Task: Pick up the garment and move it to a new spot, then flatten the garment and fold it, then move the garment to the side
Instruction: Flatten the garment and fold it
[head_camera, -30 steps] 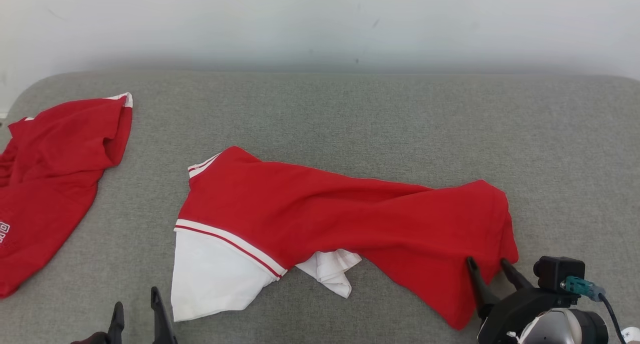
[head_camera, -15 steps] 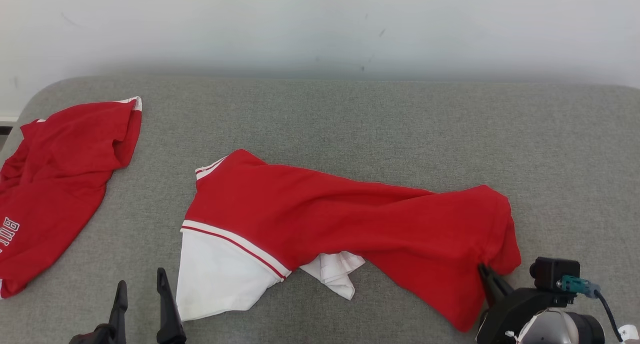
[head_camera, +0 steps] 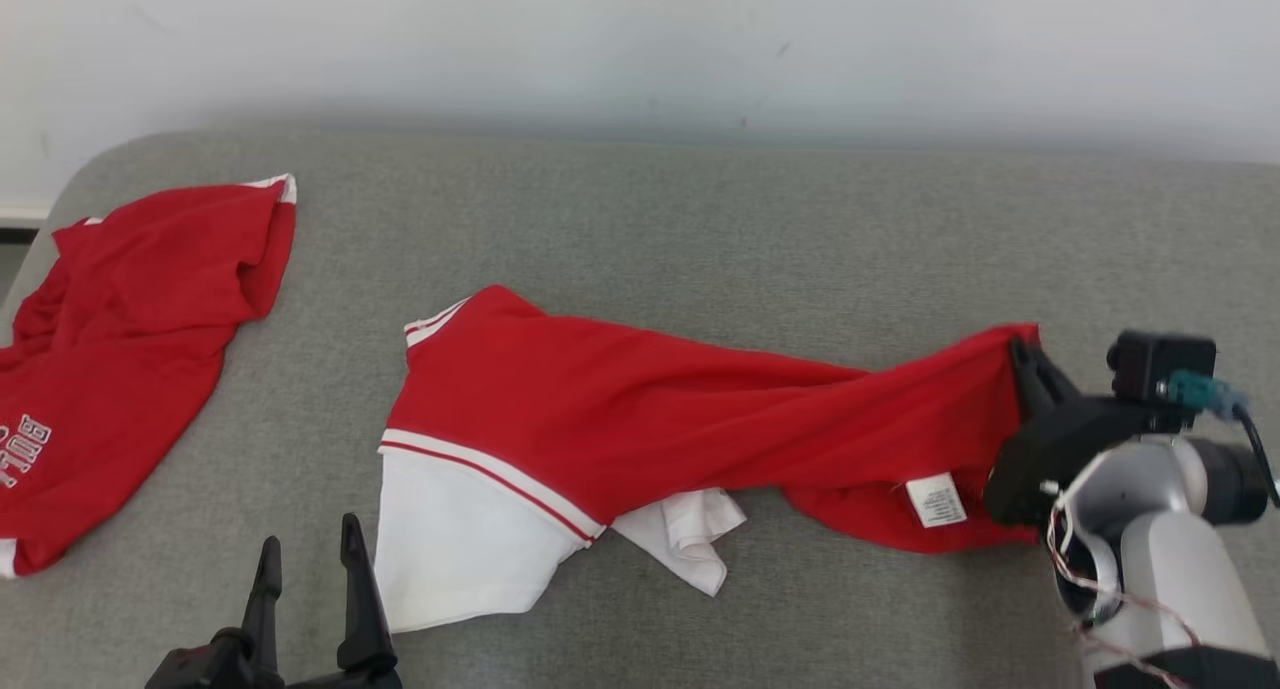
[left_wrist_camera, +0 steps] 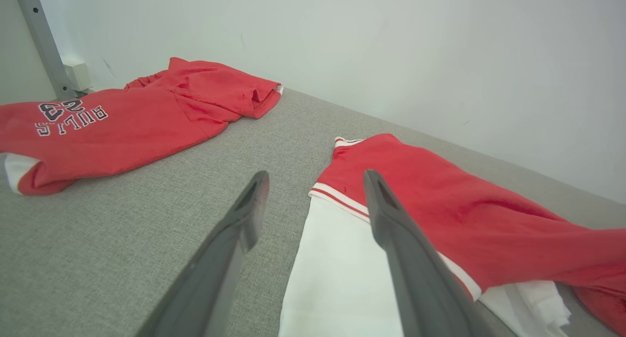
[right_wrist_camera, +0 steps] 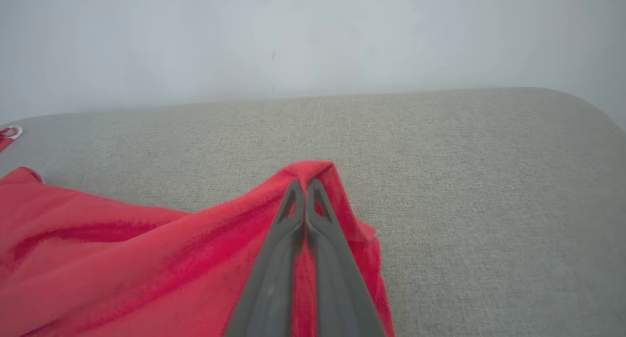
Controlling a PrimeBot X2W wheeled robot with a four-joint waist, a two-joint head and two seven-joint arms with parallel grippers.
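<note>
Nearest the robot, the left end effector [head_camera: 309, 534] is seen with its fingers spread and nothing between them, poised just beside the white panel [head_camera: 440, 539] of the garment [head_camera: 650, 419]. The garment is stretched across the middle of the grey tabletop [head_camera: 700, 219], crumpled and twisted, with a care label [head_camera: 935, 499] turned outward near its right end. That right end is pinched by the right end effector [head_camera: 1022, 354], whose fingers are pressed together on a raised peak of red cloth (in the right wrist view the fabric is tented above the surface there), while the rest of the garment lies on the tabletop. Farther off to the left, a second red shirt [head_camera: 130, 339] with lettering is spread near the edge, well apart from the first, and a pale wall [head_camera: 640, 49] closes the scene. The task is judged to be at its opening step: a grip is made and one corner raised, but the carry to a new spot is not yet done, and flattening, folding and setting aside are all left.
</note>
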